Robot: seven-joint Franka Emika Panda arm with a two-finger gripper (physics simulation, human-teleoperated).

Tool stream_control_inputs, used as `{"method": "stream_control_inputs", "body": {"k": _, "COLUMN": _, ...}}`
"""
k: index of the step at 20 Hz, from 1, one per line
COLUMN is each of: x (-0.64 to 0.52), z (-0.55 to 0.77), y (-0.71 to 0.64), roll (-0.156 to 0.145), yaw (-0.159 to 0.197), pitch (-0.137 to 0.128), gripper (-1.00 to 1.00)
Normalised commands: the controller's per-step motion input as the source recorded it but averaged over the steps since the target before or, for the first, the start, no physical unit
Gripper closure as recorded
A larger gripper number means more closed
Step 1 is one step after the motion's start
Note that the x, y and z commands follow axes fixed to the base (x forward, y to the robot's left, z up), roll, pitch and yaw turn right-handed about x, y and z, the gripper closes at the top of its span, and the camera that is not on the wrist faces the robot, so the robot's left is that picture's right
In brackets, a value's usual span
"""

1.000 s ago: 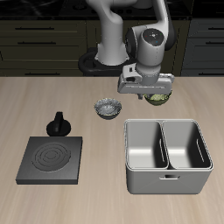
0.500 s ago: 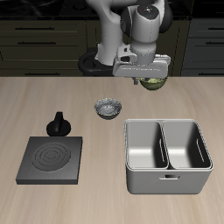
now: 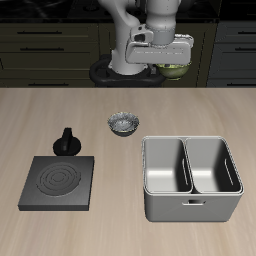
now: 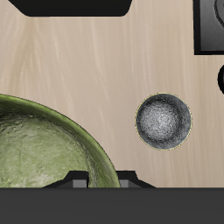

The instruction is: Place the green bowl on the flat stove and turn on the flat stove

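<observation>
On table: one stove (image 3: 60, 181), one bowl.

The green bowl (image 3: 175, 69) is olive with a speckled inside (image 4: 44, 149). It is held up in the air, high above the table, far behind the flat stove (image 3: 59, 182). The flat stove is a dark square plate with ring burner, lying flat on the table, its black knob (image 3: 66, 141) at its back edge.

Mottled glazed green bowl (image 4: 39, 144), matt wood-grain table (image 4: 105, 61), brushed metal basin (image 3: 190, 178)

Green bowl (image 4: 44, 144) cut by frame edge
</observation>
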Motion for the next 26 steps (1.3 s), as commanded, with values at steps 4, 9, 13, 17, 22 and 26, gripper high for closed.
{"method": "stream_control_inputs", "body": {"k": 4, "x": 0.06, "z": 0.18, "y": 0.01, "roll": 0.019, "yaw": 0.011, "pitch": -0.008, "gripper": 1.0}}
{"method": "stream_control_inputs", "body": {"k": 9, "x": 0.19, "z": 0.01, "y": 0.01, "roll": 0.025, "yaw": -0.01, "pitch": 0.033, "gripper": 1.0}}
{"method": "stream_control_inputs", "body": {"k": 13, "x": 0.09, "z": 0.08, "y": 0.0, "roll": 0.009, "yaw": 0.003, "pitch": -0.009, "gripper": 1.0}}
{"method": "stream_control_inputs", "body": {"k": 17, "x": 0.07, "z": 0.02, "y": 0.05, "roll": 0.002, "yaw": 0.021, "pitch": -0.002, "gripper": 1.0}}
{"method": "stream_control_inputs", "body": {"k": 22, "x": 0.14, "z": 0.09, "y": -0.22, "roll": -0.004, "yaw": -0.006, "pitch": 0.003, "gripper": 1.0}}
{"method": "stream_control_inputs", "body": {"k": 26, "x": 0.17, "z": 0.23, "y": -0.45, "roll": -0.005, "yaw": -0.003, "pitch": -0.025, "gripper": 1.0}}
